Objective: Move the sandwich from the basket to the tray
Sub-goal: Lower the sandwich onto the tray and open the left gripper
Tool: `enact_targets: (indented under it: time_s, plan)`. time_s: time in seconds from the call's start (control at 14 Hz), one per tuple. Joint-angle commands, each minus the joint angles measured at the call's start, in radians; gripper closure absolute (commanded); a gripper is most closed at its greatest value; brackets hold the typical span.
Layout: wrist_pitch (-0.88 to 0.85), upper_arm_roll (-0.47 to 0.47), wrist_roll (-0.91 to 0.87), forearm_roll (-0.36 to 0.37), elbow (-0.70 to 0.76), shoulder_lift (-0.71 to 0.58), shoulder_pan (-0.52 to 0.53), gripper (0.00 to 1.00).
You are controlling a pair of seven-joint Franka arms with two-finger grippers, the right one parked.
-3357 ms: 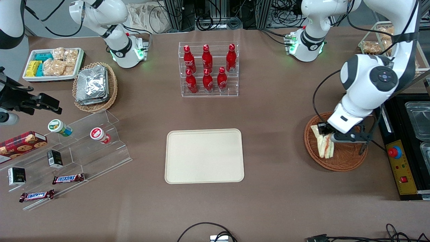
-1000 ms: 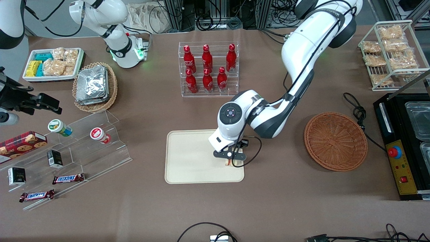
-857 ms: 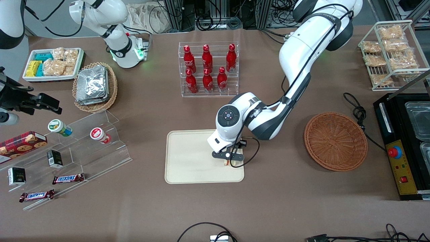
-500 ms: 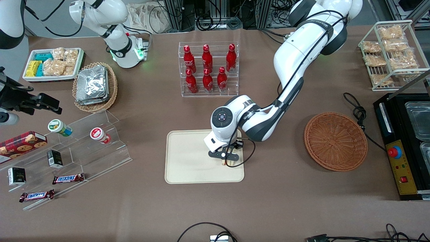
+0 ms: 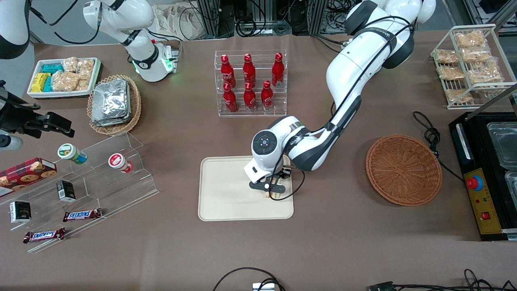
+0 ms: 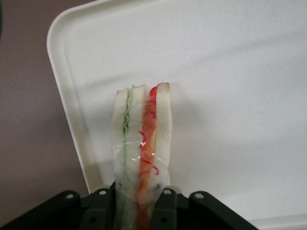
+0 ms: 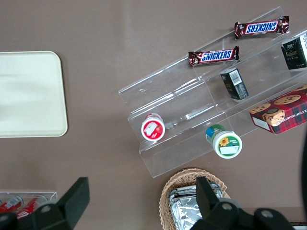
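Note:
My left gripper point(image 5: 271, 193) hangs low over the cream tray point(image 5: 226, 190), near the tray's edge toward the working arm, shut on the sandwich point(image 5: 273, 194). In the left wrist view the sandwich point(image 6: 141, 139) is a wrapped wedge of white bread with green and red filling, held edge-up between the two black fingers point(image 6: 163, 211) above the tray point(image 6: 230, 72). The tray's rounded corner shows close by. The reddish-brown wicker basket point(image 5: 403, 169) stands empty toward the working arm's end of the table.
An acrylic rack of red bottles point(image 5: 250, 83) stands farther from the front camera than the tray. A clear stepped shelf with snacks point(image 5: 80, 178), a tan basket of foil packets point(image 5: 114, 104) and a white snack tray point(image 5: 62, 76) lie toward the parked arm's end. A black cable point(image 5: 430, 133) lies beside the basket.
The gripper carried the sandwich out of the basket to the tray. Over the last second it has shifted slightly farther in over the tray, still shut on the sandwich.

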Motion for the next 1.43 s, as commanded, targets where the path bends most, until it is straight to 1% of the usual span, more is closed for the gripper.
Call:
enact_targets:
  time_s: [0.0, 0.07, 0.14, 0.29, 0.43, 0.71, 0.79, 0.86, 0.93, 1.14, 1.29, 1.36]
  plan:
    - [-0.009, 0.008, -0.063, 0.036, 0.039, 0.028, -0.019, 0.44]
    - [-0.007, 0.008, -0.08, 0.04, 0.041, 0.033, -0.021, 0.2]
    - [0.007, 0.008, -0.104, 0.049, 0.038, 0.037, -0.021, 0.0]
    - [0.01, 0.006, -0.195, 0.092, 0.033, 0.037, -0.021, 0.0]
    - [-0.002, 0.005, -0.24, 0.083, 0.036, 0.019, -0.012, 0.0]
    - [-0.071, 0.003, -0.244, 0.076, 0.044, -0.059, 0.005, 0.0]
    - [-0.078, 0.003, -0.247, 0.059, 0.044, -0.084, 0.021, 0.0]
    - [-0.081, 0.005, -0.259, 0.021, 0.044, -0.113, 0.039, 0.0]
    - [-0.084, 0.005, -0.263, 0.001, 0.044, -0.146, 0.06, 0.0]
    - [-0.137, 0.003, -0.263, -0.03, 0.045, -0.234, 0.126, 0.0]
    - [-0.168, 0.005, -0.264, -0.065, 0.044, -0.288, 0.169, 0.0]
    - [-0.199, 0.003, -0.257, -0.069, 0.044, -0.308, 0.195, 0.0]
